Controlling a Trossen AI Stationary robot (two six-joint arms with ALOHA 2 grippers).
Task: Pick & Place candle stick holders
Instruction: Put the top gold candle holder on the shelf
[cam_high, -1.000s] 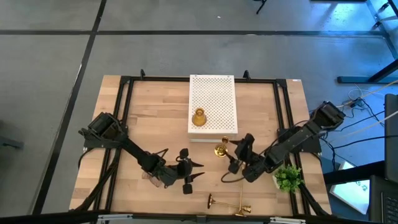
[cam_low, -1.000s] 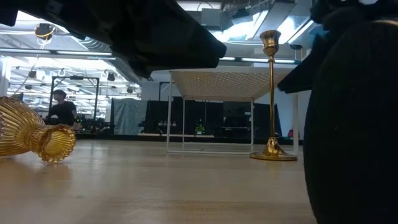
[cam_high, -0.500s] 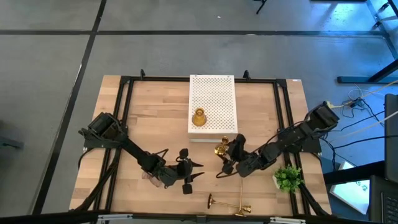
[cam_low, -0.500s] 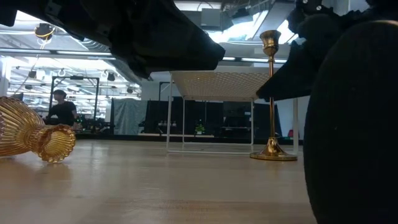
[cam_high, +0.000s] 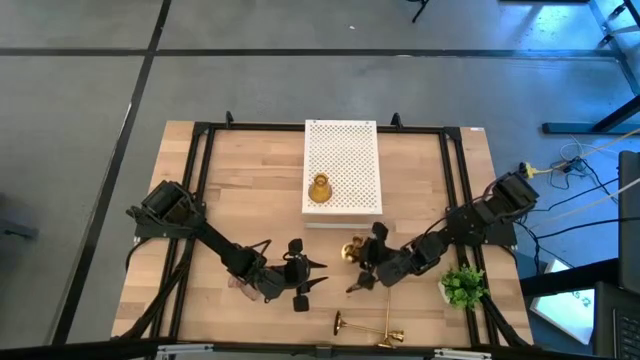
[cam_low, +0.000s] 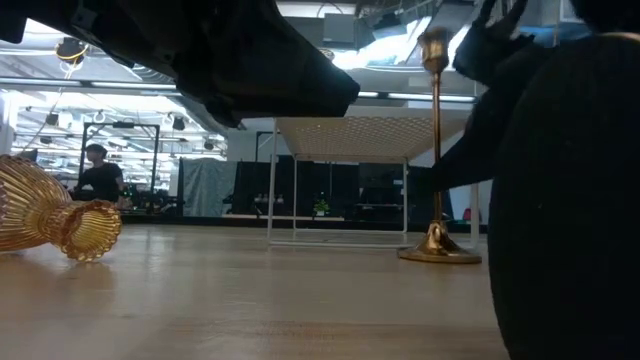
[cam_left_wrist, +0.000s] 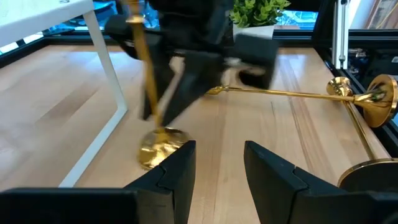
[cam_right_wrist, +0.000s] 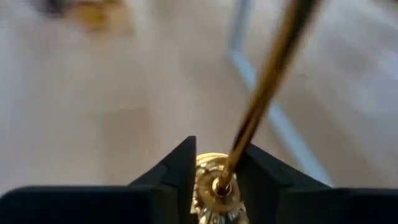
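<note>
The counter carried the white perforated box at its far middle, an amber glass holder standing on top. My left gripper hovered at near centre-left, fingers apart, holding nothing. My right gripper sat just in front of the box with its fingers drawn together around the stem of the upright brass candlestick, whose base rested on the wood. Two more brass candlesticks lay flat at the near edge. I judged the risk was the slim stem slipping or tilting in my narrow grip, tipping the candlestick against the box.
</note>
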